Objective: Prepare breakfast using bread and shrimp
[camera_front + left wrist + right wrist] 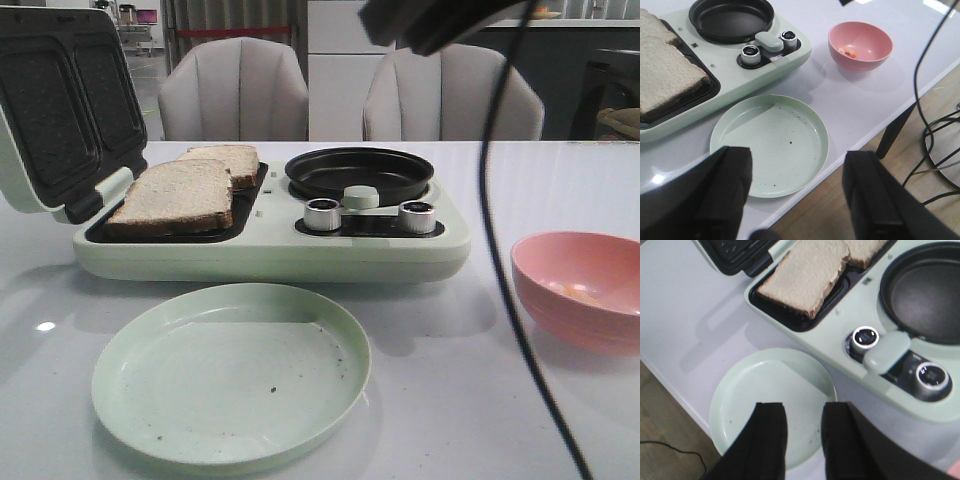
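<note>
Two bread slices lie side by side on the dark grill plate of the pale green breakfast maker (270, 255): the near slice (175, 195) and the far slice (228, 160). They also show in the right wrist view (805, 275) and the left wrist view (665, 80). The small orange-white shrimp (847, 51) lies in the pink bowl (860, 45), faintly seen in the front view (578, 294). My left gripper (797, 167) is open and empty, high over the table's front edge by the green plate. My right gripper (805, 412) is open and empty high above the table, to the right of the green plate (740, 405).
The maker's lid (60, 100) stands open at the left. Its round black pan (360, 172) and two knobs (322, 214) are on the right half. The empty green plate (230, 370) sits in front. A black cable (500, 250) hangs past the pink bowl (590, 290). Two chairs stand behind.
</note>
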Robot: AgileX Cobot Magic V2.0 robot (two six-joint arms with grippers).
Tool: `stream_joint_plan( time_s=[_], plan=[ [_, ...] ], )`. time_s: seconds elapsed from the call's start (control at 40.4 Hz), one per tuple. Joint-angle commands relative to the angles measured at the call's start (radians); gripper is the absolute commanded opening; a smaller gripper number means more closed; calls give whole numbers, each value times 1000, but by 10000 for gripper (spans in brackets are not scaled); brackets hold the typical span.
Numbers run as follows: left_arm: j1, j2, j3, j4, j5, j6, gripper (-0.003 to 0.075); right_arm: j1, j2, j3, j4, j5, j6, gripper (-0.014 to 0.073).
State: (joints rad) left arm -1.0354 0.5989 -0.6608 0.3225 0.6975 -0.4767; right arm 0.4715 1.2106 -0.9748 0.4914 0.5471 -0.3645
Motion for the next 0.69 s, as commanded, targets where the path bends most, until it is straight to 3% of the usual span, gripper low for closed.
stream_joint_plan(
  time_s=[0.0, 0.273, 0.669],
  plan=[
    [-9, 0, -27, 12, -70, -9, 454, -7, -105, 44, -65, -14, 71, 316],
    [-9, 0, -27, 12, -70, -9, 454, -19, -249, 75, -457, 227, 431, 316],
    [-9, 0, -27, 12, -70, -9, 454, -19, -536, 239, -484, 208, 442, 316]
  ],
)
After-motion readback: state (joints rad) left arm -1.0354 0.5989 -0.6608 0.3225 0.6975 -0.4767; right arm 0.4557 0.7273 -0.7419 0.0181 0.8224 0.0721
